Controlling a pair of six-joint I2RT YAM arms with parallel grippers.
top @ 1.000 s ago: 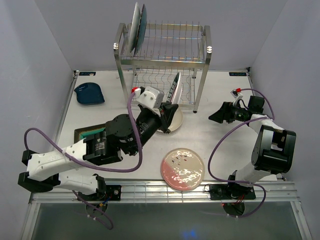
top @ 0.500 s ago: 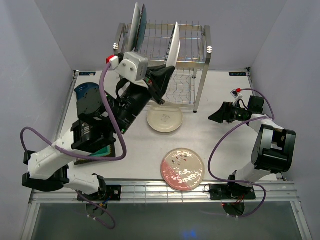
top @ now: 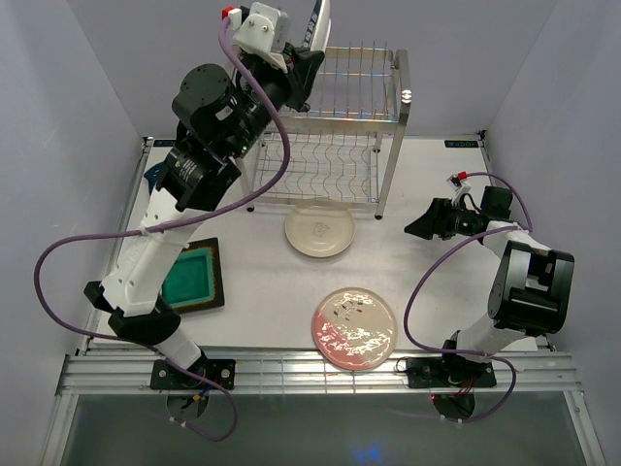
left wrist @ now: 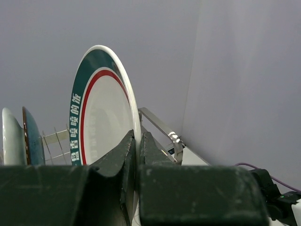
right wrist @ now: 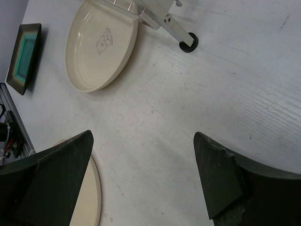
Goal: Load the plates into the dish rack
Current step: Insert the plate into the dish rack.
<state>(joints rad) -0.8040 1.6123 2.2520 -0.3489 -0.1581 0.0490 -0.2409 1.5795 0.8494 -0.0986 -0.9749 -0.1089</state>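
White plate with green-red rim (left wrist: 101,117), seen in the left wrist view upright on edge at centre frame, its lower rim pinched between the dark fingers (left wrist: 126,155) of the left gripper (left wrist: 137,141), which was clamped on it. At the left margin of that view two further plates stood on edge side by side, a pale plate (left wrist: 9,139) and a dark teal plate (left wrist: 32,136), next to thin wires of the dish rack (left wrist: 160,126). In the top external view the held plate (top: 321,14) sat at the upper edge of the frame, above the top tier of the steel dish rack (top: 335,126), with the left gripper (top: 307,50) raised high on its arm. Below the rack, at centre frame, the cream round plate (top: 319,231) lay flat on the table (top: 437,311); the pink speckled plate (top: 354,328) lay lower centre, and the square green dark-rimmed dish (top: 194,276) lay at left. The right gripper (top: 415,225) stood at right of frame, its jaws spread wide and holding nothing; in the right wrist view its fingers (right wrist: 221,183) framed bare table, with the cream plate (right wrist: 101,44) at upper left.
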